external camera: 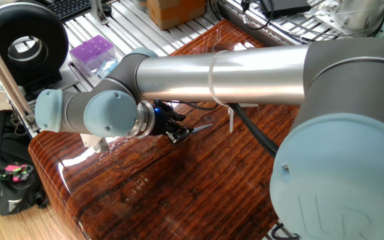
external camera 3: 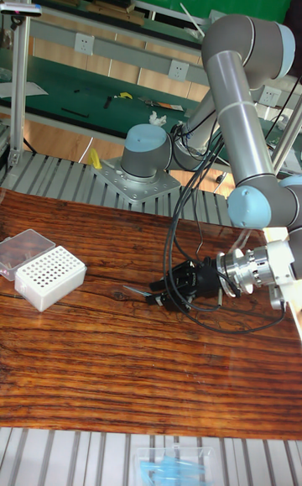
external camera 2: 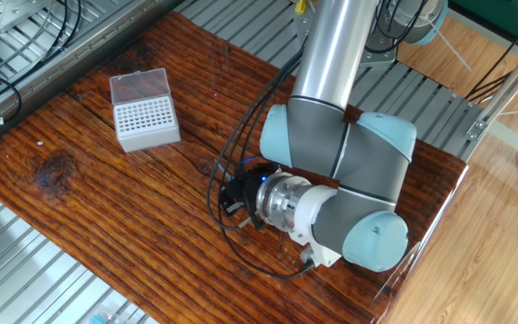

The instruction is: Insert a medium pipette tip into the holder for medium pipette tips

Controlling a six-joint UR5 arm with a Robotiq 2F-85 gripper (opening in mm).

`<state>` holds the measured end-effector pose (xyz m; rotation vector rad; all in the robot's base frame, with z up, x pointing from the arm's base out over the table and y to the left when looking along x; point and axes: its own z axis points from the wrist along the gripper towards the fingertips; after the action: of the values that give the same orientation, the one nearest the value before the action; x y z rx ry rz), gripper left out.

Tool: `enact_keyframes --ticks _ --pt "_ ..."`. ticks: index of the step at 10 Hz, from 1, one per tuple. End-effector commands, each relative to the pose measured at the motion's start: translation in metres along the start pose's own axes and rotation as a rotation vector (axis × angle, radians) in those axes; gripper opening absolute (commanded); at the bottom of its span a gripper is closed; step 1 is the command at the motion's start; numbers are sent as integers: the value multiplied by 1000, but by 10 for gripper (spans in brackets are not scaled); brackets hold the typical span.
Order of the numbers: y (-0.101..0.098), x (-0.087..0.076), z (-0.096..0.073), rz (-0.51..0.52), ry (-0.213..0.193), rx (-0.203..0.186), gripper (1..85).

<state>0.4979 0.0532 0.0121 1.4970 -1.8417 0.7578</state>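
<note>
The holder for medium pipette tips [external camera 2: 147,122] is a small white box with a grid of holes, standing at the far left of the wooden table, also in the tall view [external camera 3: 50,277]. Its clear lid [external camera 3: 23,249] lies open behind it. My gripper [external camera 3: 161,291] is slanted just above the table, well to the right of the holder. It is well open at the medium pipette tip [external camera 3: 137,291], a slender greyish sliver that sticks out past the fingers toward the holder. The tip [external camera: 201,128] also shows in one fixed view, ahead of the gripper [external camera: 181,133]. In the other fixed view, the gripper [external camera 2: 230,203] hides it.
A purple tip box [external camera: 92,53] sits off the table on the metal rails. A light-blue pack [external camera 3: 173,462] lies beyond the table's near edge. Black cables [external camera 2: 241,144] loop over the wood around the wrist. The arm's large grey links span the table's right half.
</note>
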Motion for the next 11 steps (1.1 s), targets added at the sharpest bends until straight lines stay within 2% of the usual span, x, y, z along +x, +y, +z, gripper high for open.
enact_keyframes --ticks 1,6,11 --pt "3 -2 2 5 -11 -14 403" --pt "5 -4 2 12 -12 -18 320" --pt "3 -2 2 14 -2 -12 307"
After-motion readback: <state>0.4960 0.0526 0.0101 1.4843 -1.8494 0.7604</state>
